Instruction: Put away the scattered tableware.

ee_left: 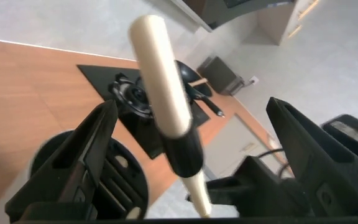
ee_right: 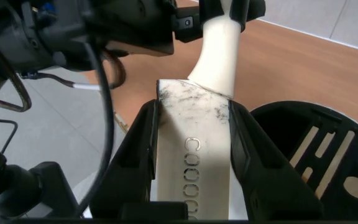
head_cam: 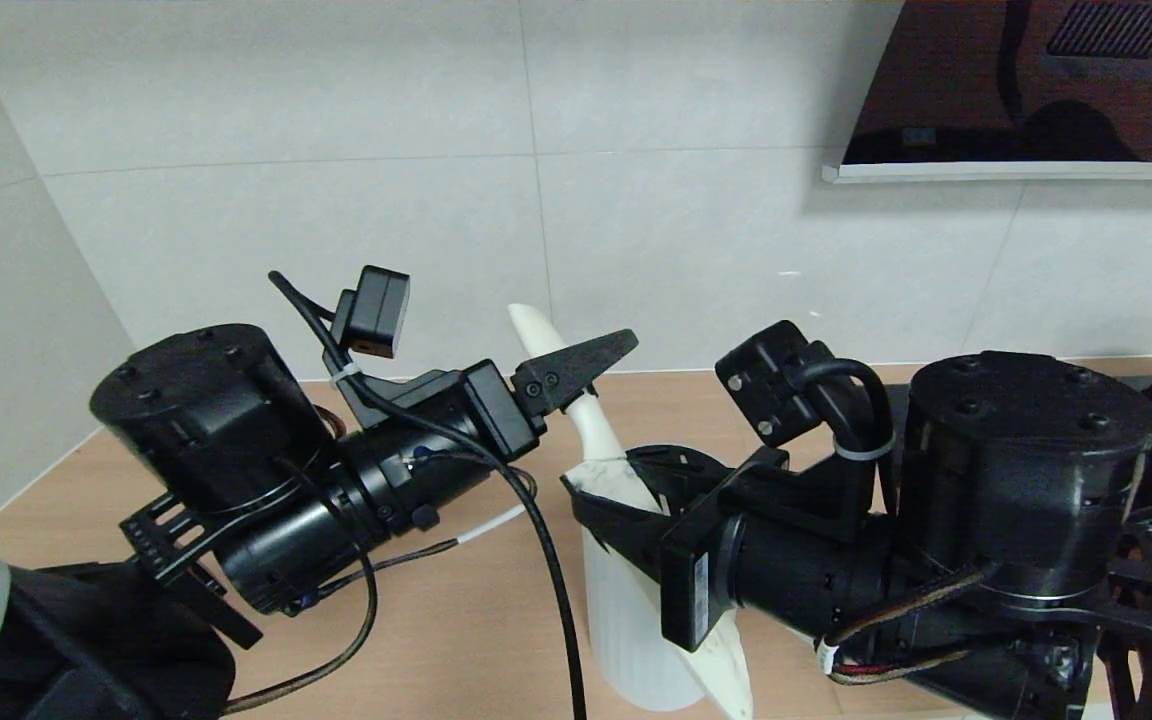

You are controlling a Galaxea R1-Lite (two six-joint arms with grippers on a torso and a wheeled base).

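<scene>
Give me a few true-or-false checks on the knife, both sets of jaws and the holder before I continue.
1. The right gripper has its jaws clamped on the white knife at the blade. True.
2. The left gripper has its jaws shut on the handle. False: they stand apart, one on either side of it.
3. The knife lies flat on the countertop. False: it is held up off it.
4. The white ribbed holder stands on the wooden countertop. True.

The head camera looks forward and down over both arms at the counter (head_cam: 456, 640). Each wrist camera sits close behind its own tool, the left pincer (ee_left: 191, 109) and the right pincer (ee_right: 194, 112). All three views share the knife (head_cam: 598, 425).
</scene>
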